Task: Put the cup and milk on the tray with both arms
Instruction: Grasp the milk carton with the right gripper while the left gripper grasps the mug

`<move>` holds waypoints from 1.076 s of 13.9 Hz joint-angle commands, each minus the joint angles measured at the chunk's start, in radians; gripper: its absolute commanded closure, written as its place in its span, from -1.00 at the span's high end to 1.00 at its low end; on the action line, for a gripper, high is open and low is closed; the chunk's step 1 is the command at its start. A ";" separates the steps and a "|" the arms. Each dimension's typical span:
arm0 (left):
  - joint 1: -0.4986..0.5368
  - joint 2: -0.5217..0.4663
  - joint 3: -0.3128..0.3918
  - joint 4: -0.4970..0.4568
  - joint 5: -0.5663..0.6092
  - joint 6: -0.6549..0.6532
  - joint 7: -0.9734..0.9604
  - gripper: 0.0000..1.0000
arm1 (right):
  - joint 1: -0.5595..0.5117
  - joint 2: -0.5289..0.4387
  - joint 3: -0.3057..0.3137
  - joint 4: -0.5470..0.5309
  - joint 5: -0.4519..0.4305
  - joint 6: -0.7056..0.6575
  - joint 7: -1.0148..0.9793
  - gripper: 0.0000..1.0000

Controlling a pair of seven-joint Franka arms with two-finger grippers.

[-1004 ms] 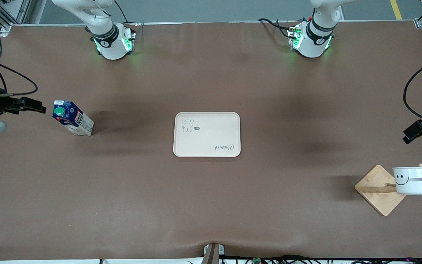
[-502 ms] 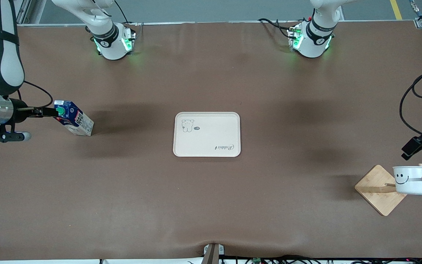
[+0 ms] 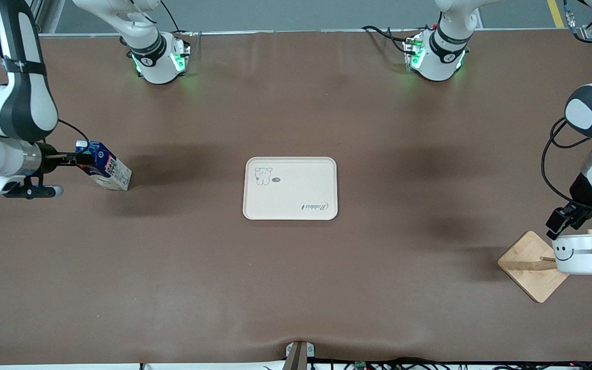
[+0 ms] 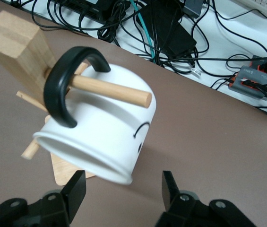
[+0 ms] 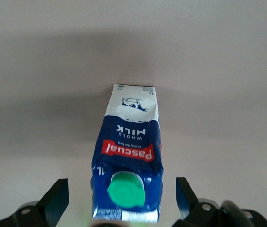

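The milk point(image 3: 105, 168), a dark blue carton with a green cap point(image 5: 126, 189), stands toward the right arm's end of the table. My right gripper point(image 3: 81, 158) is open just above its top, not yet around it. The white smiley cup point(image 3: 577, 254) hangs tilted by its black handle point(image 4: 66, 85) on a wooden peg point(image 4: 112, 91). My left gripper point(image 3: 563, 220) is open just above the cup's rim; its fingers point(image 4: 78, 187) touch nothing. The cream tray point(image 3: 291, 188) lies mid-table, bare.
The cup's peg belongs to a wooden rack with a square base point(image 3: 530, 267), near the left arm's end and nearer the front camera than the tray. Cables and boxes point(image 4: 180, 33) lie just past the table edge by the rack.
My right gripper has come down mostly from higher up to just above the milk's top. My left gripper has come down from higher up to the cup's rim.
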 commanded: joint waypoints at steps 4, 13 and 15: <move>0.005 0.053 -0.006 0.007 -0.002 0.099 0.010 0.01 | -0.011 -0.056 0.005 -0.067 -0.017 0.019 0.020 1.00; 0.000 0.067 -0.009 0.044 0.007 0.099 0.045 -0.88 | -0.010 -0.063 0.008 -0.104 -0.018 0.017 0.094 1.00; -0.012 0.065 -0.018 0.050 0.007 0.099 0.044 -0.95 | -0.011 -0.063 0.008 -0.104 -0.018 0.017 0.094 1.00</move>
